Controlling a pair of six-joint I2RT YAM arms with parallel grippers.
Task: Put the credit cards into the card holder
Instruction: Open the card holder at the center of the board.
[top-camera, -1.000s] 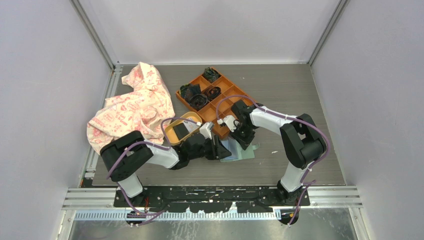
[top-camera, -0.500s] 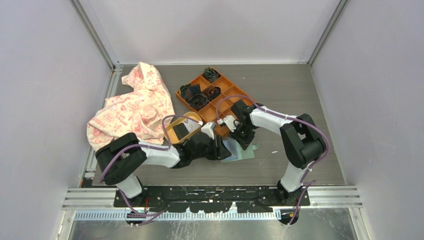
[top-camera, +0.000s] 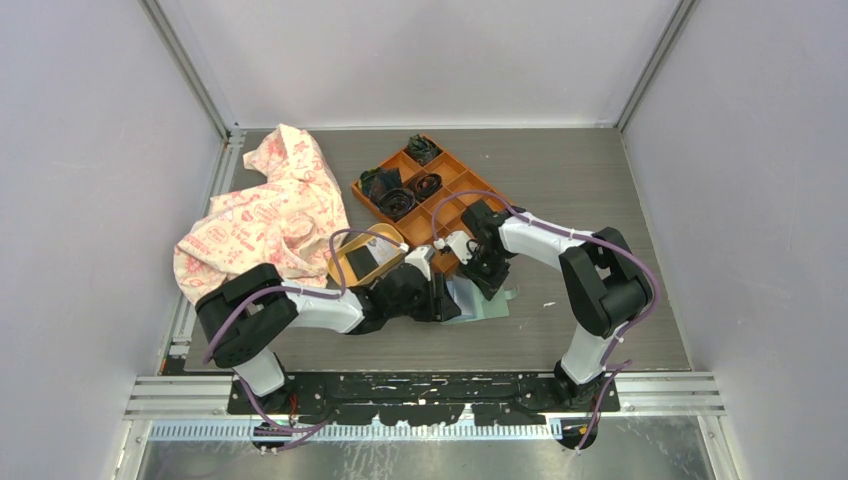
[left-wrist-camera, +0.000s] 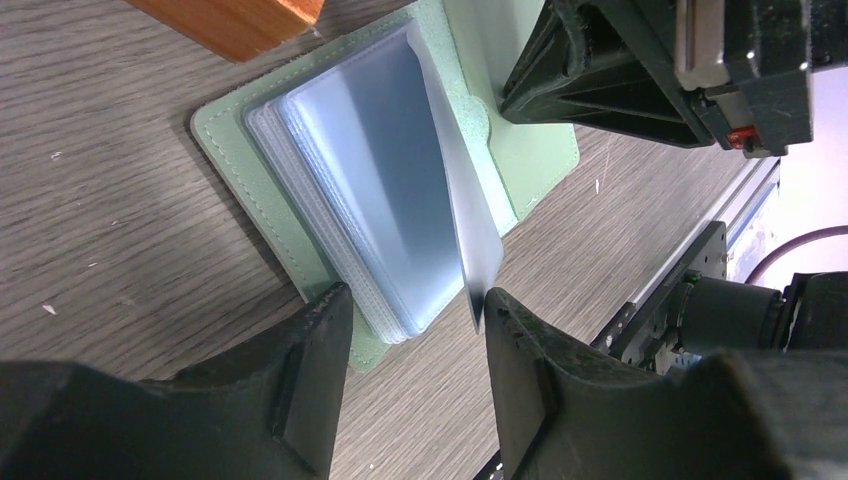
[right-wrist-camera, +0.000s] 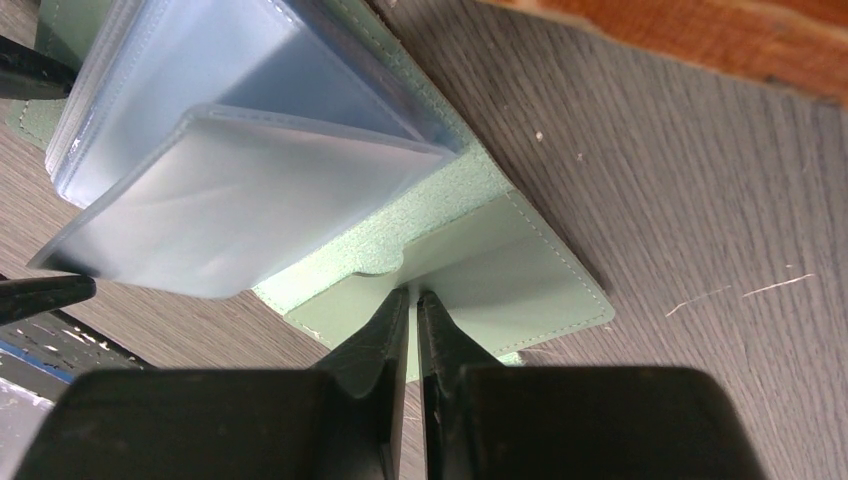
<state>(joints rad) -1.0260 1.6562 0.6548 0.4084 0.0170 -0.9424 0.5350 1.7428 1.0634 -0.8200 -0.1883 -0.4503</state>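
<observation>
Left pincer (left-wrist-camera: 418, 300) is open. Its 2 black fingers (left-wrist-camera: 320, 340) sit apart at the edge of the card holder (left-wrist-camera: 235, 130), and 1 clear sleeve (left-wrist-camera: 460, 220) stands up between them. Across from it, the right pincer (right-wrist-camera: 412, 300) is squeezed tight on the card holder's soft green flap. The card holder lies open on the grey, wood-look table (left-wrist-camera: 90, 210). It is a stitched green square with a stack of shiny see-through pockets. Both arms bend low and meet in the middle. Only the top view shows the yellow dish (top-camera: 340, 262) and the crumpled printed cloth (top-camera: 270, 215).
</observation>
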